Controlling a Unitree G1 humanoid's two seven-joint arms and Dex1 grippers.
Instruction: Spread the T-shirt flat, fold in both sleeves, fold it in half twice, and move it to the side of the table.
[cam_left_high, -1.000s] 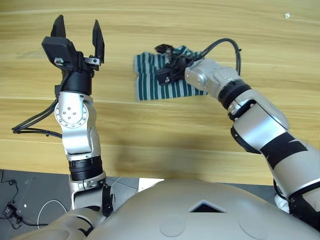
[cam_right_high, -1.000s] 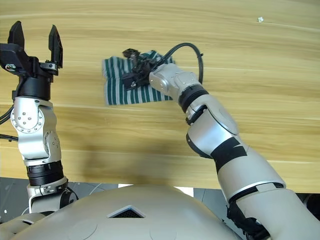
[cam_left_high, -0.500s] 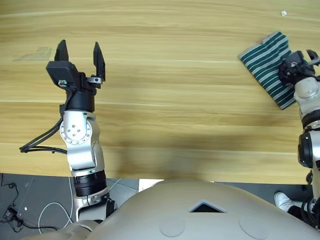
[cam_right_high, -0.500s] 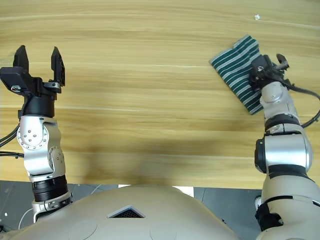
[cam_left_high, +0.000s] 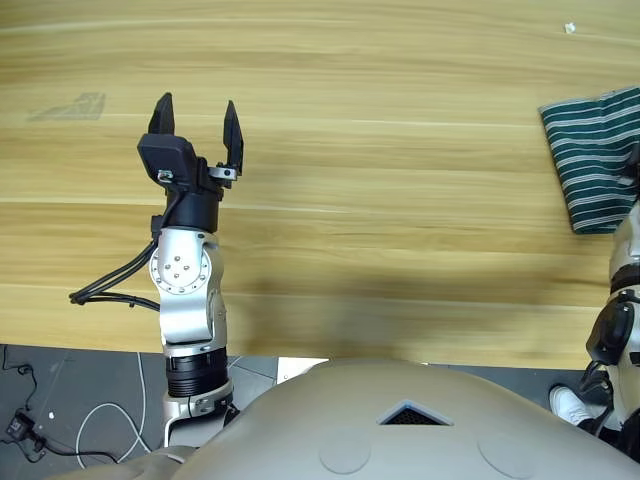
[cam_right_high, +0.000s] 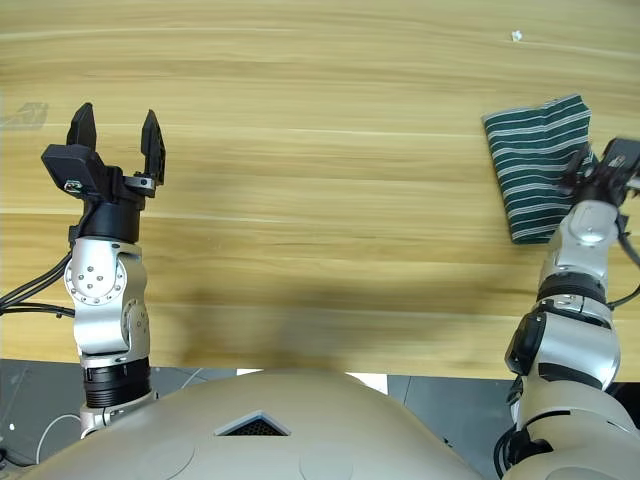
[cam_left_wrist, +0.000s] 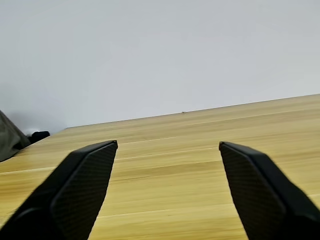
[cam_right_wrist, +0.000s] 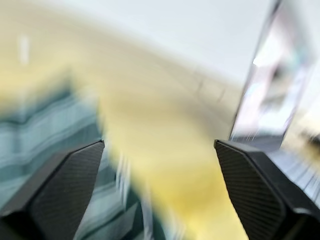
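The T-shirt, green with white stripes, lies folded into a small packet at the far right of the wooden table. My right gripper sits at the packet's right edge. In the right wrist view its fingers stand wide apart, open, with blurred striped cloth beneath them. My left gripper is held level over the left part of the table, open and with nothing in it. Bare wood shows between its fingertips in the left wrist view.
A small white scrap lies at the table's far right. The table's near edge runs just ahead of me, with cables on the floor below at the left.
My right arm carried the folded T-shirt from the table's middle to its far right, turning it, and its fingers now stand apart. My left arm shifted slightly right, still open.
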